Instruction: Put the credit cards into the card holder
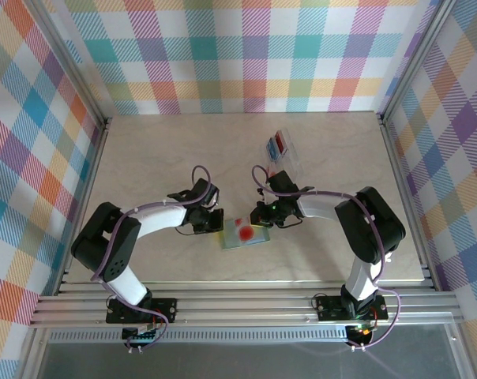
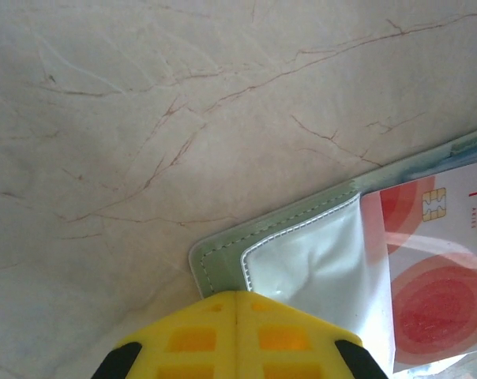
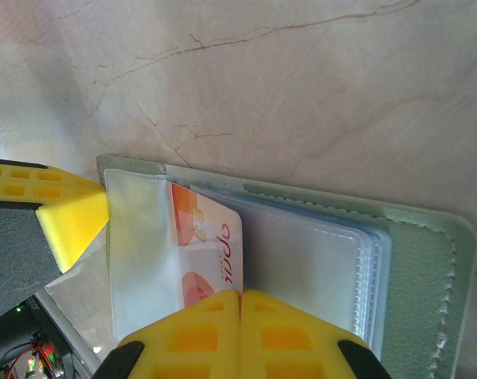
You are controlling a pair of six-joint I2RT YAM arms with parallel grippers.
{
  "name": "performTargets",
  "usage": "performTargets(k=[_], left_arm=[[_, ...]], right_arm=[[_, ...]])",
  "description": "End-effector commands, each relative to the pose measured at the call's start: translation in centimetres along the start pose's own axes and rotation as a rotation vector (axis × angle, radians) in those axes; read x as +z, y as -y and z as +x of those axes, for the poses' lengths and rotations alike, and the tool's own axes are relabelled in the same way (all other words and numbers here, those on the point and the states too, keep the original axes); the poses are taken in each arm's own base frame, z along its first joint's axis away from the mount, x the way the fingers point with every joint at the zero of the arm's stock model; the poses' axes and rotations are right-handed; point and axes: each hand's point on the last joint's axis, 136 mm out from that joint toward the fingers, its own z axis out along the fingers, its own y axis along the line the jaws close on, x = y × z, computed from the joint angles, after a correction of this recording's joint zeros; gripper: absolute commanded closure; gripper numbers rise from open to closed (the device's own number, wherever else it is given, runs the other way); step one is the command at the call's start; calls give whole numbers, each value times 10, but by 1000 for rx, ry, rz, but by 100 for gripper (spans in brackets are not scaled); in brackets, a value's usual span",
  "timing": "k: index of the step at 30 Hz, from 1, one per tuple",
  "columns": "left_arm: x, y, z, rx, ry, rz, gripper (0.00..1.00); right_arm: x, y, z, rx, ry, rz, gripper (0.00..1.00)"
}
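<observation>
The sage-green card holder [image 1: 232, 239] lies open on the table between my two grippers. A pale credit card with orange-red round marks [image 1: 246, 231] lies on its inner pockets, partly under a clear sleeve [image 2: 317, 260]. My left gripper [image 1: 209, 220] is shut at the holder's left corner [image 2: 223, 257], its yellow tips [image 2: 238, 294] pinching that edge. My right gripper [image 3: 240, 294] is shut on the pale card [image 3: 211, 237], whose right edge meets the seam of the fingers. The holder's green cover [image 3: 428, 260] runs to the right. A red card [image 1: 279, 144] and a blue one stand in the clear rack.
A clear plastic rack [image 1: 283, 154] stands behind the right gripper, towards the back of the table. The left arm's yellow finger [image 3: 73, 221] touches the holder's left edge in the right wrist view. Plaid walls enclose the marbled table [image 1: 159, 150] on three sides.
</observation>
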Motion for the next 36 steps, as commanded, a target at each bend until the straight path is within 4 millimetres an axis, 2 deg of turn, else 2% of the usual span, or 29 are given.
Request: performTargets(k=[1, 7, 14, 18, 21, 30, 36], left_arm=[[6, -12, 4, 19, -20, -70, 100], [8, -19, 2, 27, -20, -108, 100], [12, -19, 3, 27, -32, -108, 100], [13, -19, 3, 25, -32, -106, 100], [13, -18, 3, 25, -32, -101, 100], [12, -16, 3, 27, -33, -91, 100], [12, -16, 3, 26, -30, -90, 100]], right_arm=[[3, -6, -3, -19, -7, -21, 100], [-2, -13, -1, -17, 1, -96, 100], [-12, -31, 3, -48, 16, -198, 100], [-11, -38, 4, -55, 4, -242, 100], [-8, -36, 3, -50, 2, -231, 100], [-5, -34, 4, -44, -11, -227, 85], [-2, -34, 7, -45, -26, -232, 82]])
